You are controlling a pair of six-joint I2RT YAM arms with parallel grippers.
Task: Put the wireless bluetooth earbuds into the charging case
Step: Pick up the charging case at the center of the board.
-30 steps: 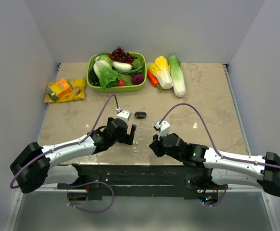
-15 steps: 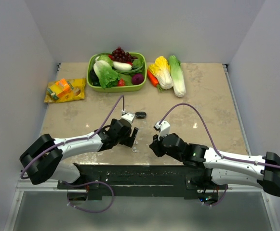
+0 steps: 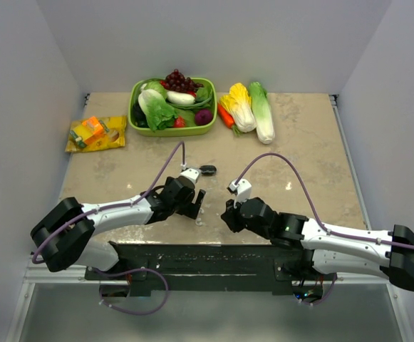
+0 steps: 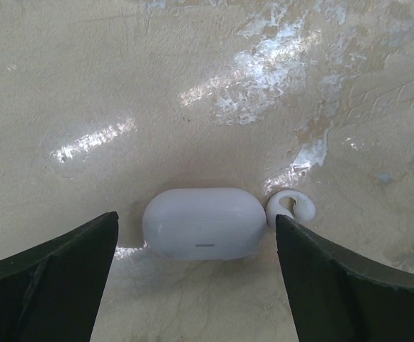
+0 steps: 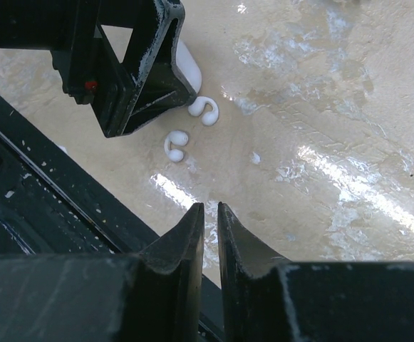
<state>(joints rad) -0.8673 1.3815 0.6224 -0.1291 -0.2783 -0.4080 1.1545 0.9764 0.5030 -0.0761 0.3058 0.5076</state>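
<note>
Lower centre: closed white charging case (image 4: 204, 223), white earbud (image 4: 290, 209) touching its right end; left gripper (image 4: 196, 217) fingers spread wide at both bottom corners

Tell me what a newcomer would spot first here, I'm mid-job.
The green basket heaped with vegetables at the back draws the eye first. Near the arms, a white charging case lies between the open fingers of the left gripper, with a white earbud beside it and a second white earbud close by.

Glossy beige marble table (image 3: 306, 142) between plain pale grey walls (image 3: 214, 35).
</note>
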